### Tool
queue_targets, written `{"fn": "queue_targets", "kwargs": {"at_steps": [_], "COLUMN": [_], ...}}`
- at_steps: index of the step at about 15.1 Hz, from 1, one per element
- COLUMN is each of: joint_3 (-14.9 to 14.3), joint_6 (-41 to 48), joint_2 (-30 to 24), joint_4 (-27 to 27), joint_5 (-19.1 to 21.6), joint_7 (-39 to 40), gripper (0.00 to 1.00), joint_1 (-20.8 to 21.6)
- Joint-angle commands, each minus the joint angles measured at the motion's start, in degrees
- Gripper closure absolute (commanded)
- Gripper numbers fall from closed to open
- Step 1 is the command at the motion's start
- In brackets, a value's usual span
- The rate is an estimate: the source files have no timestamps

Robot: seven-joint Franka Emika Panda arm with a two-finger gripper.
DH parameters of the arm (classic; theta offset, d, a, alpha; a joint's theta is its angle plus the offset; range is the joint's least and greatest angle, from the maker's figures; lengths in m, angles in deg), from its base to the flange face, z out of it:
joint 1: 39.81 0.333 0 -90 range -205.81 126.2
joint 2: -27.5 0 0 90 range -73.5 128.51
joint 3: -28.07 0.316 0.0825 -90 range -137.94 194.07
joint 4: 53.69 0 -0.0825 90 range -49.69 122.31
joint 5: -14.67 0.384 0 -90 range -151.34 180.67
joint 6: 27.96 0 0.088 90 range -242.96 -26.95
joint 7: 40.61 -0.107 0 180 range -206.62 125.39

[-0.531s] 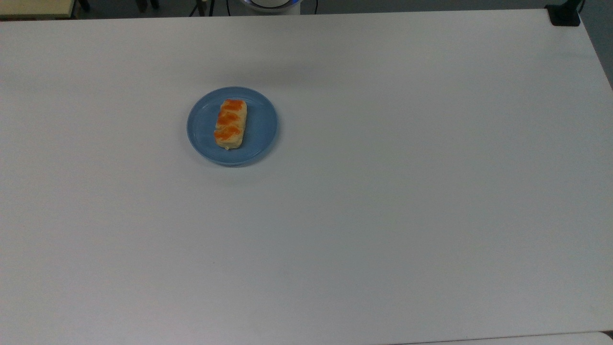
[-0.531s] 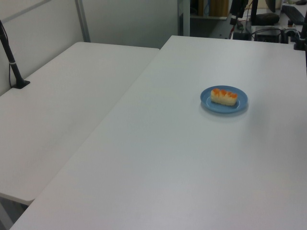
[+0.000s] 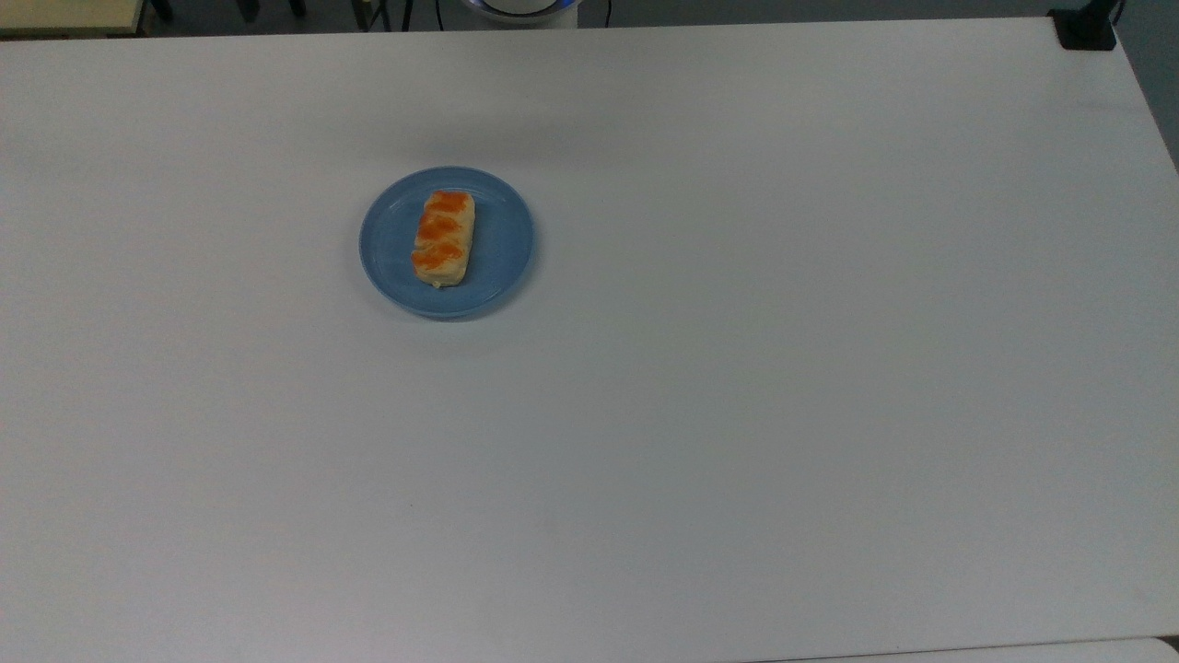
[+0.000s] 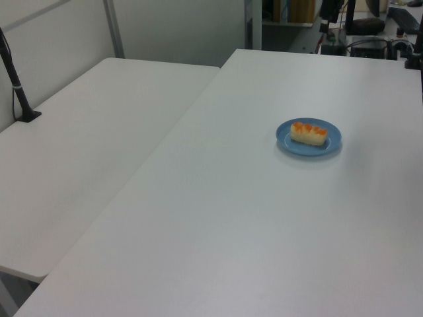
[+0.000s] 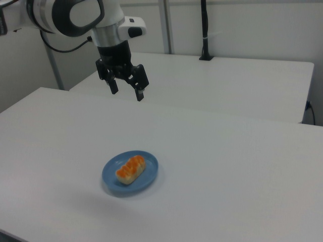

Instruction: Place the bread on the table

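The bread (image 3: 443,238) (image 4: 308,133) (image 5: 130,169), a pale-yellow oblong loaf with orange glazed patches, lies on a round blue plate (image 3: 502,249) (image 4: 332,142) (image 5: 147,177). The plate rests on the white table (image 3: 737,368) (image 4: 231,218) (image 5: 227,166). In the right view, my gripper (image 5: 127,93) hangs open high above the table, up and a little to the left of the plate, with nothing between its fingers.
A second white table (image 4: 73,158) (image 5: 242,85) adjoins this one. A black pole stands clamped to it (image 4: 16,86) (image 5: 205,30). A black clamp (image 3: 1085,28) sits at the table's far corner in the top view's right.
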Motion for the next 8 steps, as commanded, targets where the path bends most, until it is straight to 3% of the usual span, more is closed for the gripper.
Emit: {"fn": "queue_targets", "kwargs": {"at_steps": [1,3,8], "joint_3": [0.0,0.0,0.0], "joint_6": [2.5,3.3,5.9], "joint_2": [0.1,0.2,0.2], "joint_4": [-1.3,-1.3,0.5], "joint_5": [-1.1,-1.2,-1.8], "joint_7": [0.9,1.1,10.8], "gripper": [0.0,0.0,0.0], "joint_1": [0.3,0.2,-3.3]}}
